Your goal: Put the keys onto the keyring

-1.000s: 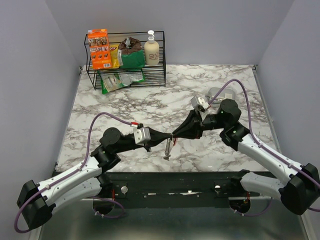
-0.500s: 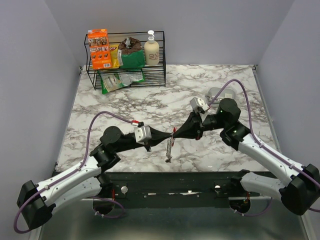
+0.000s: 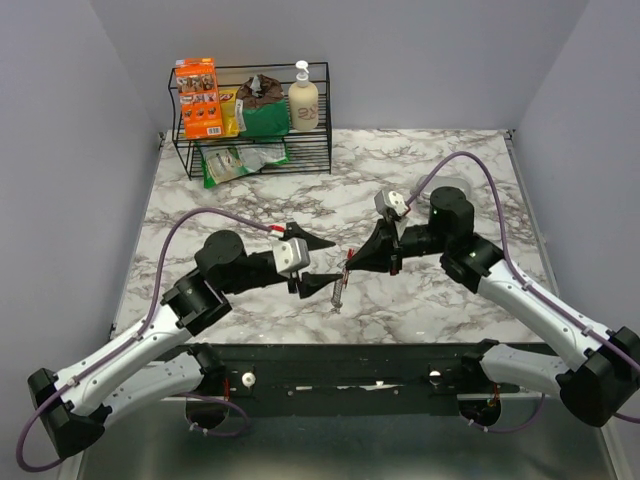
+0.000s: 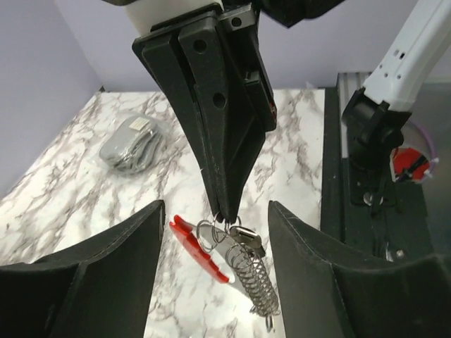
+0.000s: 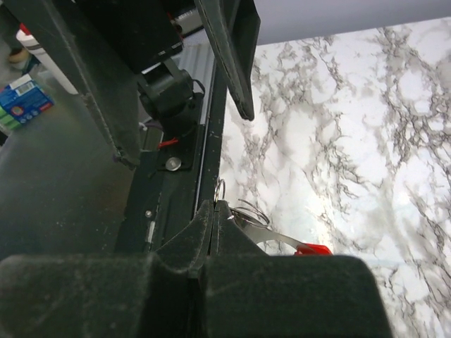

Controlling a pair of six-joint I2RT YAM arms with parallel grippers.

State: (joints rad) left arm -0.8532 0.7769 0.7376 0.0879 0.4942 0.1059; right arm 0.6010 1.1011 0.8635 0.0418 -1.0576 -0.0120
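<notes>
**Top view.** Change since half a second ago: the left gripper [image 3: 330, 264], then pressed together at the meeting point, is now spread and slightly drawn back. The right gripper [image 3: 352, 262] is pressed together as before and pinches the keyring [image 3: 341, 285], which hangs from its tip well above the table [image 3: 450, 300], mid-front. Judgement: the left has let go, so the whole weight now rests with the right. This is either a handover or a re-grip before more threading.
- Wire rack [image 3: 180, 150], back left. Top shelf holds an orange box [image 3: 198, 97], a green bag [image 3: 265, 115] and a soap bottle [image 3: 303, 97]. Lower shelf holds a packet [image 3: 235, 160].

**Left wrist.** Its own fingers [image 4: 99, 274] stand wide, touching nothing. Between them the right gripper's closed tip nips the wire rings. Below hang the red side and the gray coiled side. A small dark key [image 4: 248, 243] sits among the rings; I cannot tell whether it is fully threaded.
- Gray pouch [image 4: 130, 144] lies on the table, well apart. Its contents are not visible.

**Right wrist.** Its fingers are shut on the rings, with a red end poking out below. The left gripper's spread fingers are overhead.
</notes>
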